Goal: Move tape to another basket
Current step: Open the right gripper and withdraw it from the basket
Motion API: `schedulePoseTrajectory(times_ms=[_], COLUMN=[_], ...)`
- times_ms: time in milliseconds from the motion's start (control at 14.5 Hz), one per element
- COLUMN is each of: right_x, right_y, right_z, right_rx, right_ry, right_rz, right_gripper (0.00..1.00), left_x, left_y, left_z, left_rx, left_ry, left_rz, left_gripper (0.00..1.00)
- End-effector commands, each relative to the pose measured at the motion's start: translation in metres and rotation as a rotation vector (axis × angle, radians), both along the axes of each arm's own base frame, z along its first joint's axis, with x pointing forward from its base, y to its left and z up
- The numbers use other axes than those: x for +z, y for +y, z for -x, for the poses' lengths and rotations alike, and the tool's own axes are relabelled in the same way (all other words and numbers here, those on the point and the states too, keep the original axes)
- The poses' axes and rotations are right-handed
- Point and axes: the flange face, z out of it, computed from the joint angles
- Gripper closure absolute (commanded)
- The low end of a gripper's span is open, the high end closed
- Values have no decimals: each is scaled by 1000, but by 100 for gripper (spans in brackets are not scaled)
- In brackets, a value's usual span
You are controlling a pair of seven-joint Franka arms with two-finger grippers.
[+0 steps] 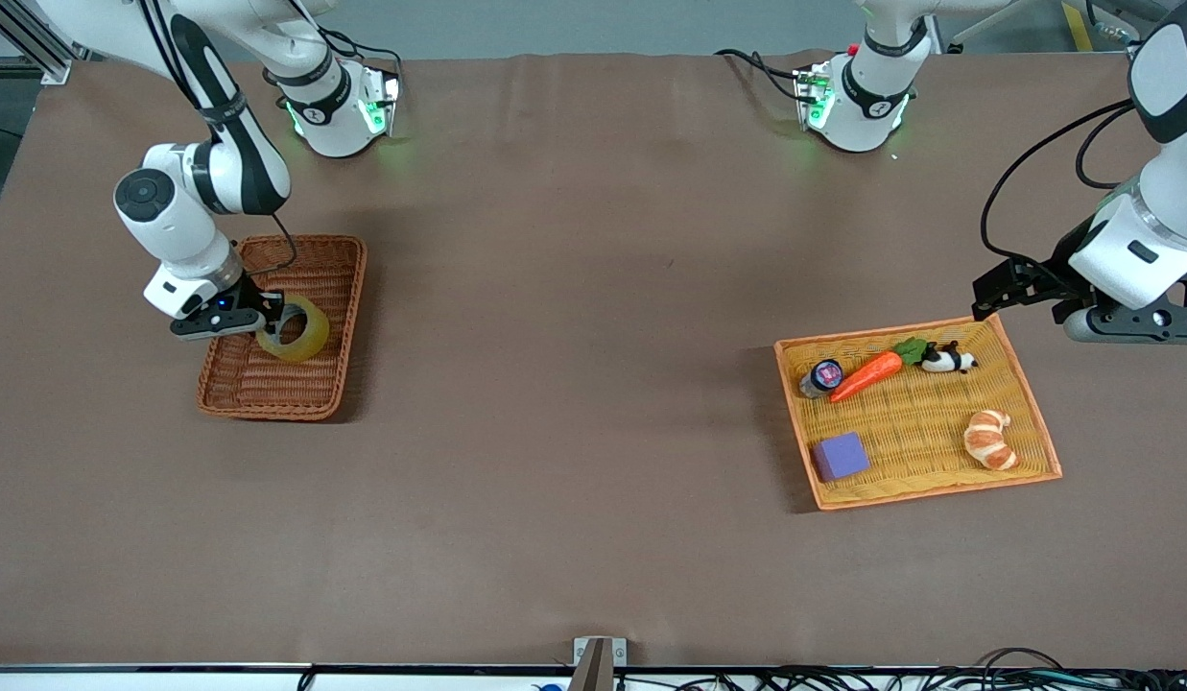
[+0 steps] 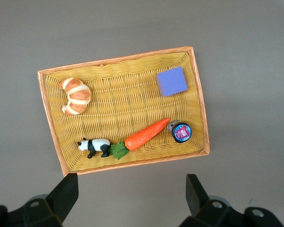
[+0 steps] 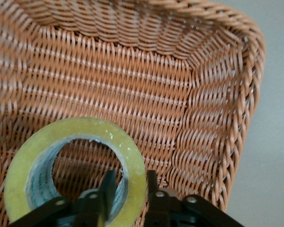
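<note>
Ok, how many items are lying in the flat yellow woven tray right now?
5: a purple block and a croissant nearer the front camera; a small round can, an orange carrot and a panda figure farther. None seems hidden.

We see the tape [image 1: 296, 329] resting in the basket [image 1: 334, 317] at the right arm's end of the table, the gripper opening around it. Well apart, at the left arm's end, the tray [image 1: 938, 422] holds a carrot [image 1: 866, 375], panda [image 1: 950, 359], croissant [image 1: 989, 440], block [image 1: 840, 455] and small jar [image 1: 822, 376].
</note>
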Motion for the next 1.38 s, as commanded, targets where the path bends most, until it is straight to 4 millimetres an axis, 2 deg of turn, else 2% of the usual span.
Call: schedulePoseTrajectory(times_ms=[0,206,344,412,550,756,1100,1238,1306], right_x=[17,54,84,102,144,218,360,400,412], right_y=[3,1,2,9,16,1,11,12,15], right_z=[-12,-34,-60,-75,-104,-129,-126,-114,-108], right_rx=[9,11,33,44,21,-121,-274,-287,-295], right_ry=[-42,-131,-186,-191,-142,-62,56,102,120], right_rz=[2,2,15,21,33,44,-39,-48,-81], right_gripper=[0,0,0,0,0,0,0,0,0], left_x=[0,-5,-4,-1,10,32,59,73,78], left_y=[2,1,0,0,-1,-1,-1,2,4], left_z=[-5,-10,-9,-8,-2,17,22,26,29], left_rx=[0,-2,-5,-3,-1,22,21,27,27], left_ry=[-11,-17,-21,-24,-27,-17,-52,-28,-6], left_rz=[-2,-25,-30,-30,-29,-30,-22,-23,-25], left_gripper=[0,0,0,0,0,0,0,0,0])
